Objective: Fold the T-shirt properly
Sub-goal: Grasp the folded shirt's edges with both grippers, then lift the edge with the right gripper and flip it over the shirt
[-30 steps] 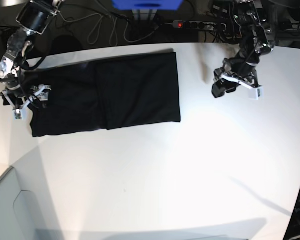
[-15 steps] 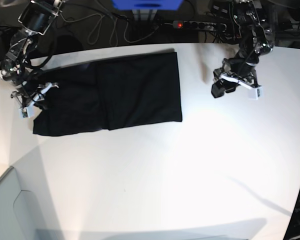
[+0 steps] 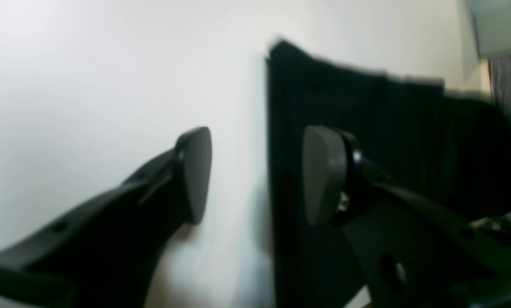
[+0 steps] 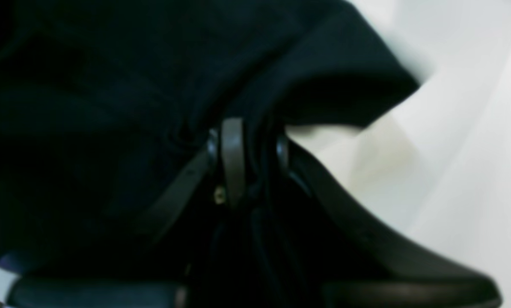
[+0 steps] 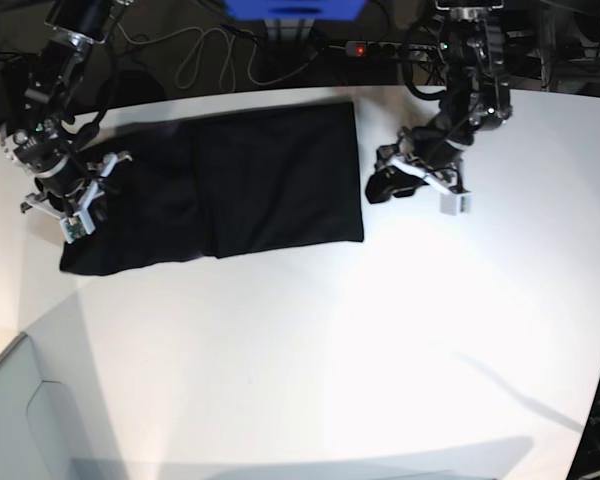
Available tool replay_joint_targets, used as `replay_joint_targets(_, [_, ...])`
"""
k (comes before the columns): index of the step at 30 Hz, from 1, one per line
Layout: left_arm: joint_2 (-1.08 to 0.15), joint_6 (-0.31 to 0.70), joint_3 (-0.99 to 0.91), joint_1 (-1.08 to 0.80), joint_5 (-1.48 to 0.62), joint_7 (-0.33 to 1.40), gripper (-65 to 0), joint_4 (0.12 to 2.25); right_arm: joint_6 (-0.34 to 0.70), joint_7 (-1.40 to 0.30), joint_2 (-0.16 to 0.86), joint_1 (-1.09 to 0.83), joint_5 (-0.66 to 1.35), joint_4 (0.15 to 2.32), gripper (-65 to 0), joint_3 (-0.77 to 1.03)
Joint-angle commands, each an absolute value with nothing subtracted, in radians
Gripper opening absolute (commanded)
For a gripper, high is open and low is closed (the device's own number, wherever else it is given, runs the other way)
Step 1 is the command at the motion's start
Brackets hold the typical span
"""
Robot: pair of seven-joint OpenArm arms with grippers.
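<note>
The black T-shirt lies folded in a long strip on the white table, plain black side up. My right gripper is at the shirt's left end, shut on a bunch of its cloth, which hangs lifted off the table. My left gripper is open and empty, just off the shirt's right edge. In the left wrist view its jaws stand wide apart, one over bare table, one over the shirt's straight edge.
A power strip and cables lie behind the table's far edge. A blue object stands at the back. A grey panel shows at the front left corner.
My left arm has moved left toward the shirt's right edge. My right gripper has shifted right and inward with the shirt's left end, which now sits slightly bunched.
</note>
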State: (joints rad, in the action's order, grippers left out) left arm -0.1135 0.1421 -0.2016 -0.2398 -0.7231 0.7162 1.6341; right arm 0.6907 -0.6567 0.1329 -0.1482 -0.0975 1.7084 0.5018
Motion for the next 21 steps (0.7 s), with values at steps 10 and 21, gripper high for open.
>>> replay_joint_targets(10, [-0.110, 0.148, -0.125, -0.159, -0.737, 0.704, -32.7, 1.512, 0.698, -0.645, 0.140, -0.236, -0.087, 1.948, -65.0, 0.343])
replay_joint_targets(21, [-0.085, 0.148, -0.124, -0.159, -0.736, 0.704, -32.7, 1.512, 0.698, -0.647, 0.028, -0.254, -0.088, 2.038, -65.0, 0.041])
